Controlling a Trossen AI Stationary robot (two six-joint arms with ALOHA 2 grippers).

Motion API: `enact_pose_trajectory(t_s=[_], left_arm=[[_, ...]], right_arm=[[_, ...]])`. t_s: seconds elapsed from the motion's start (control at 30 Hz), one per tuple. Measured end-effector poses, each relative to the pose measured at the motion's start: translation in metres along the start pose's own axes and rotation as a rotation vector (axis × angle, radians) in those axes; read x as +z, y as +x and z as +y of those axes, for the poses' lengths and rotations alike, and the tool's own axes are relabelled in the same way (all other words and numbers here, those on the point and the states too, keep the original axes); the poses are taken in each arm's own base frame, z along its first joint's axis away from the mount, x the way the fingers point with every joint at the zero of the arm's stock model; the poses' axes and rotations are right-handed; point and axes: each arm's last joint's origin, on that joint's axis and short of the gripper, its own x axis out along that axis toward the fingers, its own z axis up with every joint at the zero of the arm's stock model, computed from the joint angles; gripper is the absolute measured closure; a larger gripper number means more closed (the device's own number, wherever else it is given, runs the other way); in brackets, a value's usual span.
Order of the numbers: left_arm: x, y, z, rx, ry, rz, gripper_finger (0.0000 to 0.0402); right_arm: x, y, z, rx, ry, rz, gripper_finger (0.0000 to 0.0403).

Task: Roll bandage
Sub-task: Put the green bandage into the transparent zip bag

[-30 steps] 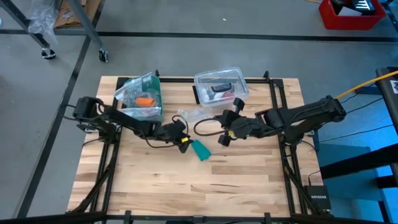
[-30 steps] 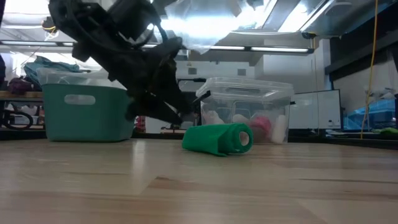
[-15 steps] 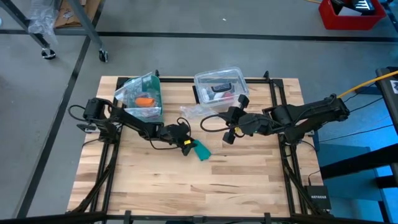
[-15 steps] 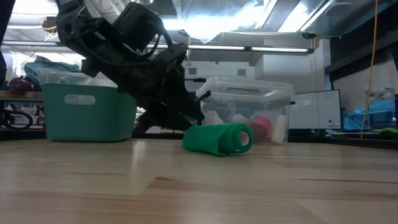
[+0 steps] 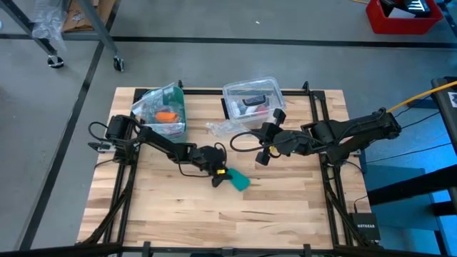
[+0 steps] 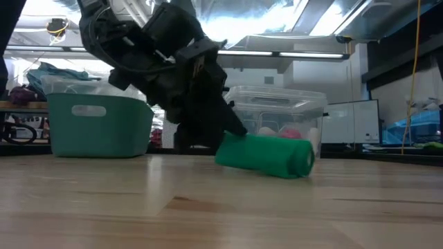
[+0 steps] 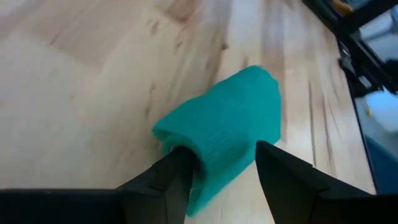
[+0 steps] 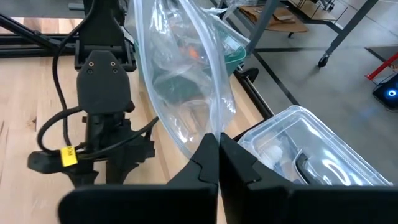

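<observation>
Left gripper [image 7: 217, 171] has its fingers spread around the near end of the bandage [image 7: 227, 127], one finger on each side, touching the roll: a wide grasp on it, low on the table [image 5: 285, 207]. Bandage is already a short teal cylinder lying on its side, extending straight ahead of the fingertips; loose end not visible. Likely gripped this way to keep the roll from unwinding while it's positioned.

Right gripper [image 8: 217, 155] is clenched on a clear plastic bag [image 8: 186, 93], lifted off to the side, probably just keeping it clear. Plastic boxes [image 5: 250, 98] sit behind both grippers.
</observation>
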Motion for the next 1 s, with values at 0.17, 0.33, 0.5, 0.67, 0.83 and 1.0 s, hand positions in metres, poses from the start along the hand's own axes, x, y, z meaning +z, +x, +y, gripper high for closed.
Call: enact_pose_trajectory(t_s=[0.17,0.33,0.5,0.67,0.83,1.0], left_arm=[[0.007,0.002,-0.008,-0.042,0.143,-0.014,0.027],[0.008,0.002,-0.008,-0.047,0.239,-0.021,0.0343],[0.008,0.002,-0.009,-0.048,0.259,-0.022,0.0392],[0.008,0.001,-0.01,-0.09,0.244,0.004,0.0396],[0.014,-0.008,-0.018,-0.152,0.221,0.016,0.0398],[0.029,-0.029,-0.033,-0.183,0.277,-0.042,0.0399]], right_arm=[[0.0,0.0,0.0,0.0,0.0,0.001,0.0402],[-0.001,0.0,0.0,-0.001,-0.005,0.006,0.0402],[-0.001,0.0,0.0,-0.001,-0.005,0.006,0.0402],[-0.001,0.0,0.0,-0.002,-0.009,0.012,0.0402],[-0.001,0.0,0.0,-0.001,-0.009,0.012,0.0402],[-0.002,0.0,0.0,-0.003,-0.016,0.02,0.0402]])
